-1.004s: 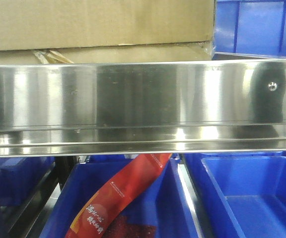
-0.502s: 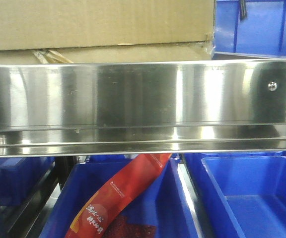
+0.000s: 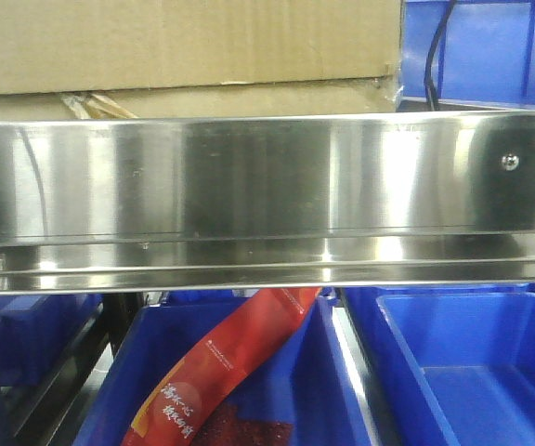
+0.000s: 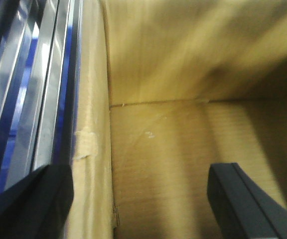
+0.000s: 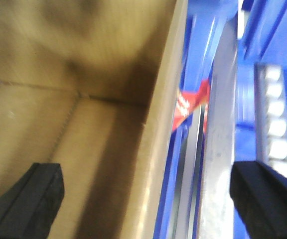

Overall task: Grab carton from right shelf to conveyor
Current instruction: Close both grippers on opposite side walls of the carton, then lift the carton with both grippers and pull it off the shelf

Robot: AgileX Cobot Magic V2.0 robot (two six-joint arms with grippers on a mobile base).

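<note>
1. A black cable (image 3: 430, 56) is hanging into the front view just right of the carton (image 3: 184, 46), where half a second ago only a dark tip was showing. This suggests the arms are coming down onto the box for the grab.
2. The left gripper (image 4: 141, 199) is standing wide, one finger outside the carton's left wall and the other inside, over its floor.
3. The right gripper (image 5: 148, 194) is gaping just as wide, straddling the opposite wall in the same way. Neither is gripping yet, and blur is hiding whether any finger is touching card.
4. The carton is sitting open-topped on the upper shelf, behind the steel rail (image 3: 267, 186), not yet lifted.
5. Open space is lying along the carton's right side, likely leaving the outer finger enough room.
6. The rail is standing in front of the carton, so any pull-out probably needs a lift first.
7. Below, a red packet (image 3: 240, 353) is leaning in a blue bin (image 3: 342, 390).
</note>
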